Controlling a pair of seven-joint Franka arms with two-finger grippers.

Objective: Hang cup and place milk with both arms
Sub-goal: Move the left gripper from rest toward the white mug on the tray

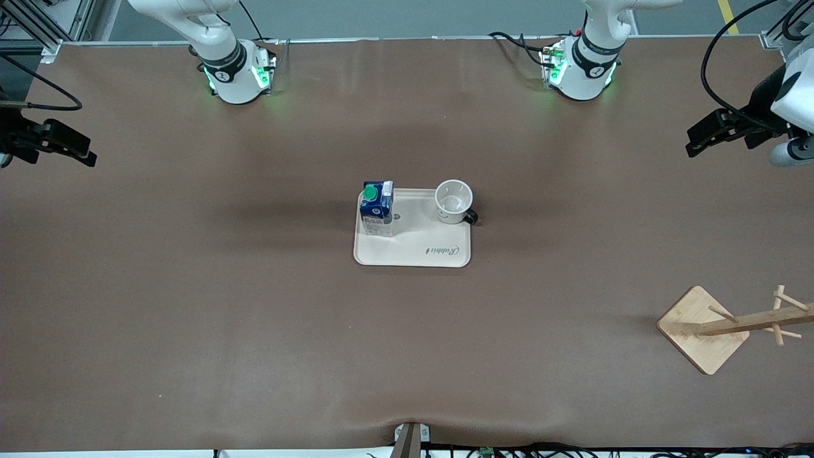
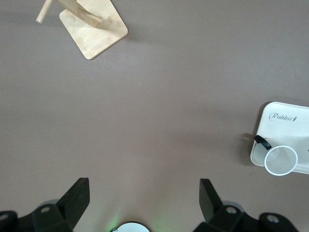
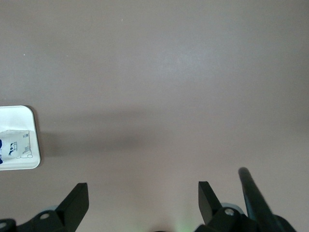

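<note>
The white cup (image 1: 453,201) stands upright on a beige tray (image 1: 412,251) at the table's middle, its black handle toward the left arm's end. The dark-blue milk (image 1: 376,203) with a green cap stands on the same tray, toward the right arm's end. My left gripper (image 1: 693,143) is open and empty, up over the left arm's end of the table. My right gripper (image 1: 86,149) is open and empty over the right arm's end. The left wrist view shows its gripper (image 2: 144,193), the cup (image 2: 280,160) and the tray (image 2: 285,121). The right wrist view shows its gripper (image 3: 143,193), the milk (image 3: 14,145) and the tray (image 3: 17,118).
A wooden mug rack (image 1: 706,331) with pegs on a square base stands toward the left arm's end, nearer to the front camera than the tray. It also shows in the left wrist view (image 2: 93,30). Brown cloth covers the table. A black cable (image 3: 256,198) hangs beside the right gripper.
</note>
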